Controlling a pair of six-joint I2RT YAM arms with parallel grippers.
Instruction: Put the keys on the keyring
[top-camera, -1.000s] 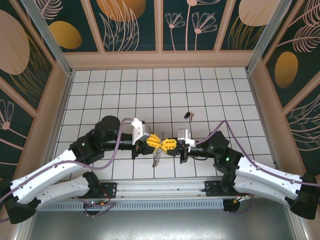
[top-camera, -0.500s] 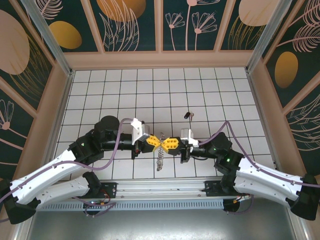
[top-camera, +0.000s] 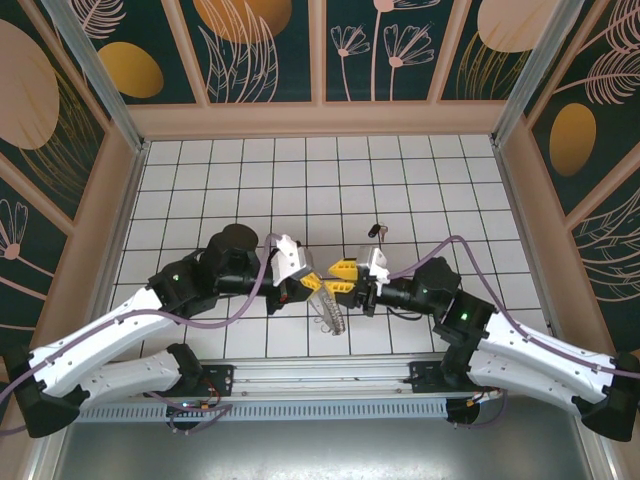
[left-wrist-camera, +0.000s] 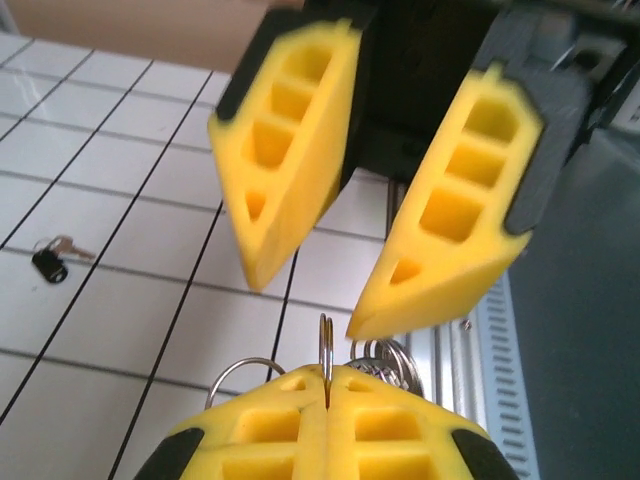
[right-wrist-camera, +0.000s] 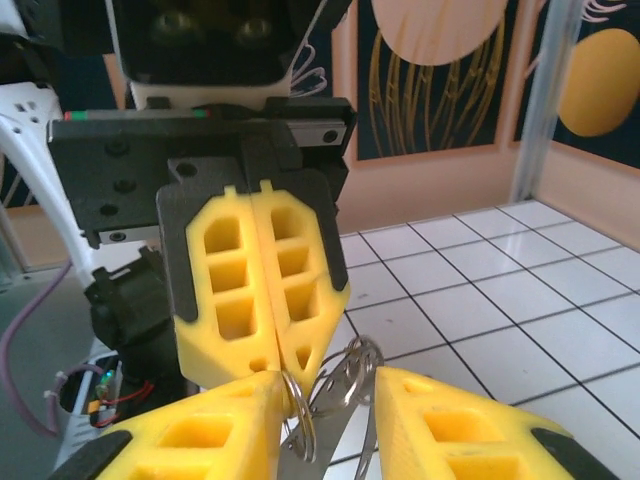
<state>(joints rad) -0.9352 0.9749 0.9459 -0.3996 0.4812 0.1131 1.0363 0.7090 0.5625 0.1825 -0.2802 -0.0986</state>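
Nearest the arm bases, the left gripper (left-wrist-camera: 327, 378) has its jaws pressed together on the keyring (top-camera: 330, 312). It pinches a thin wire loop upright at its tips while the chain-like rest dangles, apparently to present the ring steadily. Facing it tip to tip, the right gripper (left-wrist-camera: 306, 306) has its jaws apart around that loop, gripping nothing. The keys (top-camera: 377, 230) lie farther out on the tiled table (top-camera: 200, 180), well apart from both grippers and not yet threaded.

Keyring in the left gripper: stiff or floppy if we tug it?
Probably floppy: the keyring dangles in a limp strand below the shut left gripper. Likely to swing, since only its top is pinched. Its thin wire loops look smooth, so possibly slippery.
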